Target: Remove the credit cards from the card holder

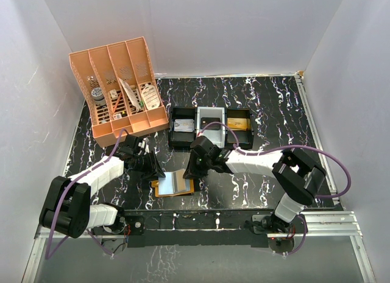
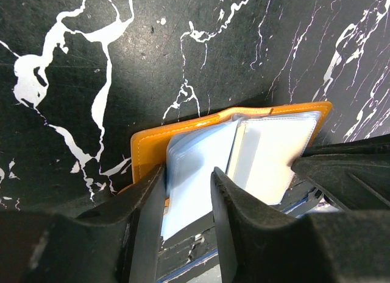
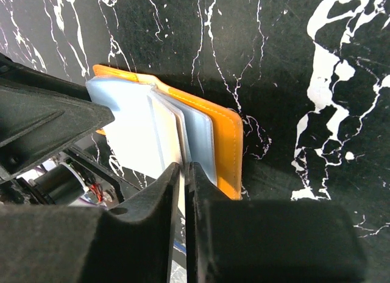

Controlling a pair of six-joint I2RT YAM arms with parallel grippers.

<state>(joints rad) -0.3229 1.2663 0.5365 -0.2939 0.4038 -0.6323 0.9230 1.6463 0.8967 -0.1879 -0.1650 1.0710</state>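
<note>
The card holder (image 1: 173, 187) lies open on the table (image 1: 262, 106) between our arms. Our left tool (image 2: 187, 173) straddles its left panels, and we cannot tell if it grips. Our right tool (image 3: 183, 167), nearly closed, pinches one pale credit card (image 3: 166, 134). No card is out yet.

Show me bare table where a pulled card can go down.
Bare table lies right of the black trays, toward the right wall, and in front between card holder and right arm. Crowded: around the card holder, where left hand and right hand meet, and beside the orange organizer.
</note>
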